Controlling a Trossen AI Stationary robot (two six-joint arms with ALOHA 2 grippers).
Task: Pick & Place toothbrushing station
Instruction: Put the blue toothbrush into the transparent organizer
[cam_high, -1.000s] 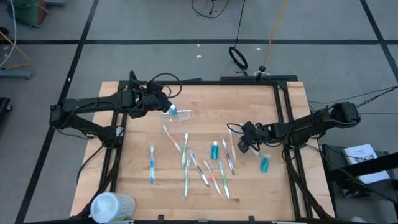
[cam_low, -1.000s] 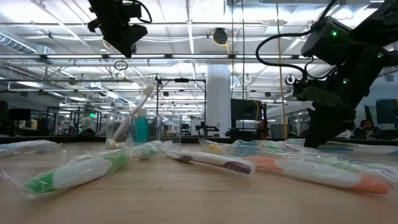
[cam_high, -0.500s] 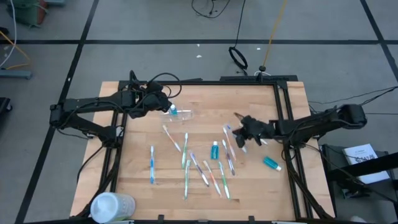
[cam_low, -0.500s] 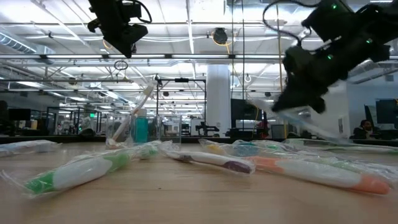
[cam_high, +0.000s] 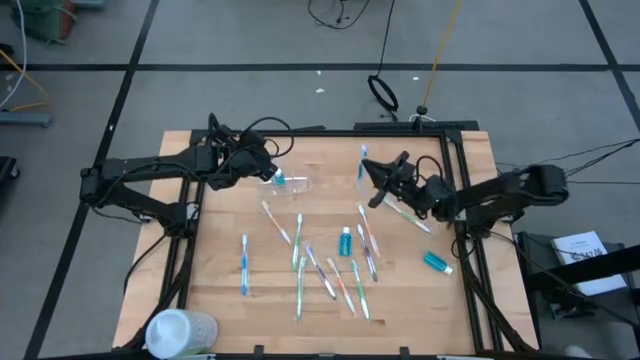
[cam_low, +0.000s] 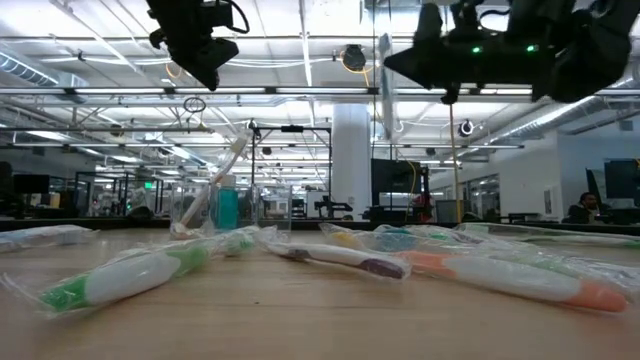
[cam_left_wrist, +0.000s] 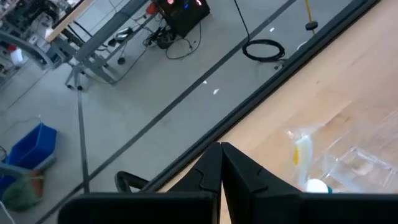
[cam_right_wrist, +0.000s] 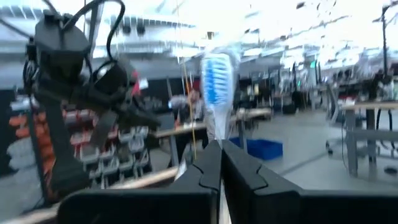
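Note:
My right gripper (cam_high: 374, 181) is shut on a wrapped toothbrush with blue bristles (cam_high: 363, 166), high above the table's far right part; the brush also shows in the low view (cam_low: 383, 80) and the right wrist view (cam_right_wrist: 216, 78). My left gripper (cam_high: 263, 166) is shut and empty, raised beside the clear cup (cam_high: 298, 184). The cup holds a teal tube (cam_low: 226, 207) and a leaning toothbrush (cam_low: 222, 170). Several wrapped toothbrushes (cam_high: 330, 275) and a teal tube (cam_high: 345, 241) lie flat mid-table; another tube (cam_high: 437, 262) lies at the right. My right gripper pinches the toothbrush's handle (cam_right_wrist: 217, 138) between its two fingers, below the bristle head. The fingers come roughly level from the table's right and lie across the brush. The brush stands upright, head up, lifted clear of the table.
A big white cylindrical container (cam_high: 181, 331) lies at the near left corner. A green toothbrush (cam_high: 406, 214) lies under my right arm. Black frame rails (cam_high: 455, 190) run along the table's sides. Bare wood shows at the near right and far left.
My right gripper has risen from the table's right part and gone toward the far edge and leftward, carrying the toothbrush, which has turned from lying low to upright. The teal tube at the right has turned and slid slightly toward the right edge.

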